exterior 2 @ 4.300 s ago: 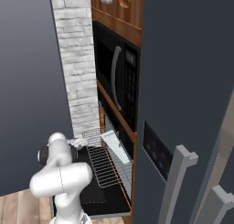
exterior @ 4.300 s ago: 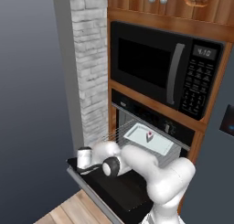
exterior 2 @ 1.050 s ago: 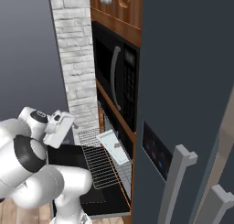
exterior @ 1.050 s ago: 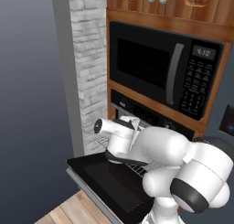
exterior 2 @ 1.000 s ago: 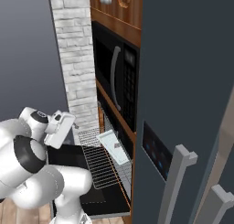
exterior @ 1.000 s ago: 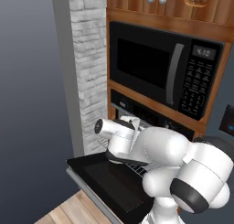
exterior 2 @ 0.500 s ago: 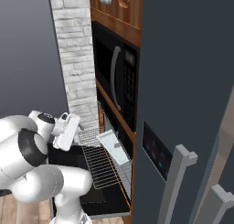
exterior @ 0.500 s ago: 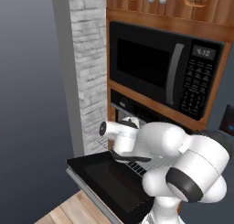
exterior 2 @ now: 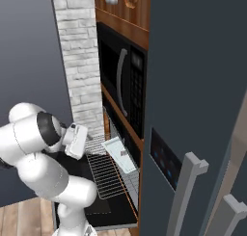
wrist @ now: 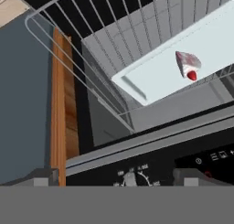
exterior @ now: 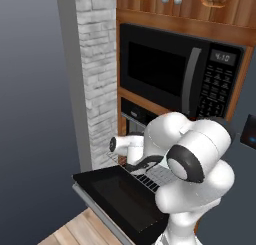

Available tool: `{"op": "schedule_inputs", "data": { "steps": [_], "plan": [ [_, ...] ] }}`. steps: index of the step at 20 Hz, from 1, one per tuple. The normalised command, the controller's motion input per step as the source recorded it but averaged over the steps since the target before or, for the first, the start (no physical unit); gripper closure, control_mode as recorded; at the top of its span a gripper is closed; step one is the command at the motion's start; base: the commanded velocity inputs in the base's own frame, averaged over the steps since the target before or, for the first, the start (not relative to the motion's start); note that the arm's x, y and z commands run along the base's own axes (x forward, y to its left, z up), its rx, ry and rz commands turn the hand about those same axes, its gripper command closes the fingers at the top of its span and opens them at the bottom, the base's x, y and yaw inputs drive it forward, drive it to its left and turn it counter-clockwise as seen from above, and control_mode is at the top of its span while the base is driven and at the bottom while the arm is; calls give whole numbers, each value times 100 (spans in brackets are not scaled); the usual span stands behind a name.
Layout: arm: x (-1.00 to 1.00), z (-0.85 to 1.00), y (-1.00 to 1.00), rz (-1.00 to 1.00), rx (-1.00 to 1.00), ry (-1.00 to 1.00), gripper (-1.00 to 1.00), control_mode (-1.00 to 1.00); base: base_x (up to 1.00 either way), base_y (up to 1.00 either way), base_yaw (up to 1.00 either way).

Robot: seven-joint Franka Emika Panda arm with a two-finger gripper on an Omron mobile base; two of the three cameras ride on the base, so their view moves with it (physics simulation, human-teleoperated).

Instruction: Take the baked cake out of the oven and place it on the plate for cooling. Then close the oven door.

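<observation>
Nearing the oven (exterior: pixel 135 114) since before, open hand (exterior 2: pixel 77 139), door (exterior: pixel 120 199) down.

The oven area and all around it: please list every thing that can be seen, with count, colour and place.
oven: one, black, set in brown wood under the microwave
oven door: one, black, folded down flat in front of the oven
wire rack: one, grey, pulled out over the door
tray: one, pale, on a rack inside the oven
cake slice: one, white with red, on the tray
microwave: one, black, above the oven
upper cabinets: brown wood, at the top
brick column: one, white, left of the oven
fridge: one, dark grey, right of the oven
floor: light wood
gripper: one, white, at the oven's opening, jaws open
</observation>
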Motion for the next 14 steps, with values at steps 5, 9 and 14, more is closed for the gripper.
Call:
{"op": "schedule_inputs", "data": {
  "steps": [5,9,14],
  "plan": [
    [37,-36,-2,3,-8,1,-100,-100,0,0,0],
    [39,-43,-21,0,-7,0,-100,-100,0,0,0],
    [45,-34,-22,0,-3,2,-100,-100,0,0,0]
  ]
}}
